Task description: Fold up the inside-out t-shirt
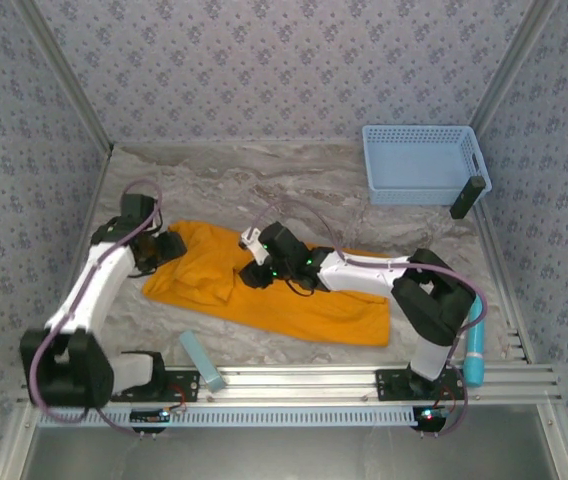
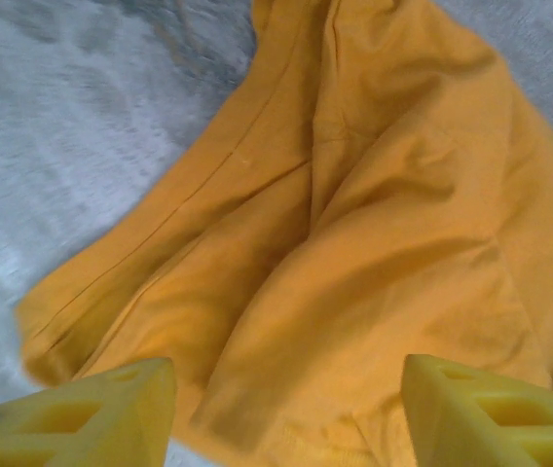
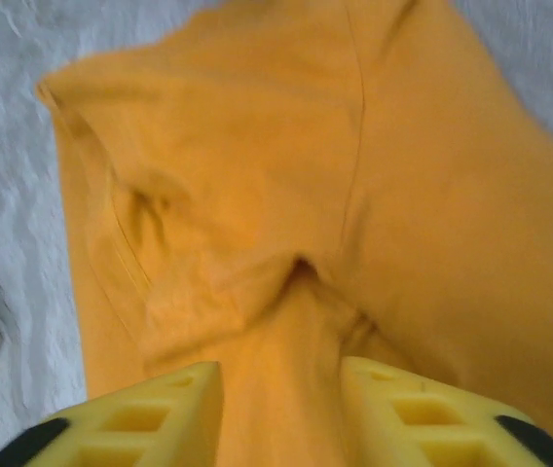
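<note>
On the grey marbled table [image 1: 264, 180], the orange-yellow cotton t-shirt [image 1: 304, 305] lay in a long crumpled band in front of the two arms. The left gripper [image 2: 286, 394] hung over its left end, yellow fingers well apart. The right gripper [image 3: 281, 394] stood near the middle, fingers parted astride a raised ridge of cloth.

The orange-yellow soft cotton t-shirt [image 1: 304, 305] lies spread and rumpled before me, seams showing, well apart from the light blue plastic basket [image 1: 414, 192].
</note>
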Robot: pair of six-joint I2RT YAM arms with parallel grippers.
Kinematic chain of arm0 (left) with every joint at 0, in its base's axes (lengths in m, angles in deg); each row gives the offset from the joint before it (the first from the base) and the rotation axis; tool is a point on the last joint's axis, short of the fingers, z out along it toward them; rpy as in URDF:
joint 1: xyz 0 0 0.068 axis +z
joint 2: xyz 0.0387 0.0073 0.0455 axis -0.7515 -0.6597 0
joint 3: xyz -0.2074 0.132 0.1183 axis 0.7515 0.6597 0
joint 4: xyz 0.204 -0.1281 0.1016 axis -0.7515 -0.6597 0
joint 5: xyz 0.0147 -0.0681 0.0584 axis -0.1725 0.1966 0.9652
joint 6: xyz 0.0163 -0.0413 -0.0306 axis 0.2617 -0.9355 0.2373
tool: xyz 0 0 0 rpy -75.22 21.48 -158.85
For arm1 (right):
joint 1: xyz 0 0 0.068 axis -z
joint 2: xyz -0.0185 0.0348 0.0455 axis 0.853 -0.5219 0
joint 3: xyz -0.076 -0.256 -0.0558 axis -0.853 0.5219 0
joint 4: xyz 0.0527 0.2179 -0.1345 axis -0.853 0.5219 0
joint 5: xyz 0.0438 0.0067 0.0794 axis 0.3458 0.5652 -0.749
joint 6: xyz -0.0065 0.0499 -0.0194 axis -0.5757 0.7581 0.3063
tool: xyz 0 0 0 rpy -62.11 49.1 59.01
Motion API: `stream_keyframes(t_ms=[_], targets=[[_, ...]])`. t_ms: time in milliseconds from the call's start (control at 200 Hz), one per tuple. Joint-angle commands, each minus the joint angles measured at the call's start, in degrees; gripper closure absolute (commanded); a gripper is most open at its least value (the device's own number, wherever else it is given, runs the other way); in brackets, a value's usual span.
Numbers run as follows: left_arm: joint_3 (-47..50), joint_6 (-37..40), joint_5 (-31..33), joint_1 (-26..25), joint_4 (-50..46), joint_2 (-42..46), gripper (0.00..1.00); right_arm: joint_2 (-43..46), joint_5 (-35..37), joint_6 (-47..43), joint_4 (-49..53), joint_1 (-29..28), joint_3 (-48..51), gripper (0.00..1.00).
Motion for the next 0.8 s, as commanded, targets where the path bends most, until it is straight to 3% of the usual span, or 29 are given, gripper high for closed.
stream_keyframes(t_ms=[0, 105, 330, 455, 625, 700, 740, 795], targets=[[-3.8, 1.51, -3.38, 1.64, 4.99, -7.79, 0.49, -4.26, -2.44, -2.41, 0.11, -1.82, -5.87, 0.53], [-7.7, 2.87, -7.59, 3.82, 6.1, -15.86, 0.58, -8.68, -1.88, -5.81, 2.56, -4.34, -11.74, 0.48], [-15.22, 3.33, -9.23, 6.61, 7.19, -27.09, 0.59, -14.49, -0.73, -13.02, 4.8, -7.27, -14.87, 0.46], [-18.76, 2.14, -12.86, 6.28, 8.18, -32.71, 0.64, -17.45, -2.73, -14.6, 6.74, -7.14, -16.37, 0.45], [-22.7, 2.22, -12.77, 4.95, 8.01, -39.21, 0.69, -19.42, 2.37, -14.96, 7.86, -7.56, -15.9, 0.45], [-24.42, 3.48, -11.44, 4.01, 6.36, -40.78, 0.74, -19.79, 3.22, -14.55, 8.78, -7.38, -15.59, 0.53], [-24.79, 4.03, -10.62, 3.65, 5.94, -41.1, 0.8, -19.58, 4.12, -14.25, 8.67, -7.42, -14.98, 0.68], [-24.99, 4.65, -8.94, 3.52, 5.33, -41.29, 0.98, -18.47, 4.54, -13.56, 7.41, -7.29, -13.28, 0.85]])
